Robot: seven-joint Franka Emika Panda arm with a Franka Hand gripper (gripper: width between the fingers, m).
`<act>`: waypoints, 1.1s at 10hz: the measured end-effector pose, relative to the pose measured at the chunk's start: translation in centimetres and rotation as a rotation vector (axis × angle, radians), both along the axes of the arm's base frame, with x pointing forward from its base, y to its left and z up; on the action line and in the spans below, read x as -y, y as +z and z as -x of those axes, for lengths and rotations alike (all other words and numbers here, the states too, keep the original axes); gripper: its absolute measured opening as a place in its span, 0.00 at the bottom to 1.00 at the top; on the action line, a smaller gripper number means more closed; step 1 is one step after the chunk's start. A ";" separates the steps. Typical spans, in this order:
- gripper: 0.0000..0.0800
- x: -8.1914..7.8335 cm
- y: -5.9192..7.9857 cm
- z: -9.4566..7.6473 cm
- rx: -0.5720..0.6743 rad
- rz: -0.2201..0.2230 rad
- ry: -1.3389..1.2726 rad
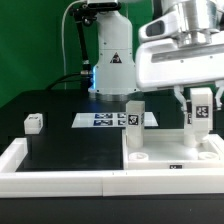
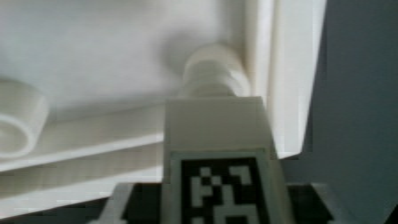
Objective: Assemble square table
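In the exterior view my gripper (image 1: 200,112) hangs at the right over the white square table slab (image 1: 165,152), shut on a white tagged leg (image 1: 200,106) held upright. The wrist view shows that leg (image 2: 217,130) between my dark fingers (image 2: 139,200), its threaded end (image 2: 210,70) at the slab (image 2: 107,50) close to the slab's edge. Whether the end touches the slab I cannot tell. A second leg (image 1: 133,114) stands upright at the slab's far corner on the exterior view's left. A third leg (image 1: 33,122) rests on the black table at that view's left.
The marker board (image 1: 100,119) lies flat behind the slab. A low white border wall (image 1: 60,172) runs along the front and bends back at the exterior view's left. The arm's base (image 1: 110,60) stands at the back. A round white stub (image 2: 15,115) shows on the slab.
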State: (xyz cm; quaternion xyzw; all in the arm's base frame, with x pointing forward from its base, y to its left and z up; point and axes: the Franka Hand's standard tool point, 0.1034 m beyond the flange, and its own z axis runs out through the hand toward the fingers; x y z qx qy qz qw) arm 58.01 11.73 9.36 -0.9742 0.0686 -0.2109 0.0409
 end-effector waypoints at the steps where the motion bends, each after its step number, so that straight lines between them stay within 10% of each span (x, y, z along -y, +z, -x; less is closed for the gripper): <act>1: 0.36 0.0 0.0 -0.4 -0.001 0.016 0.021; 11: 0.36 0.9 -1.2 -1.0 -0.014 0.042 0.042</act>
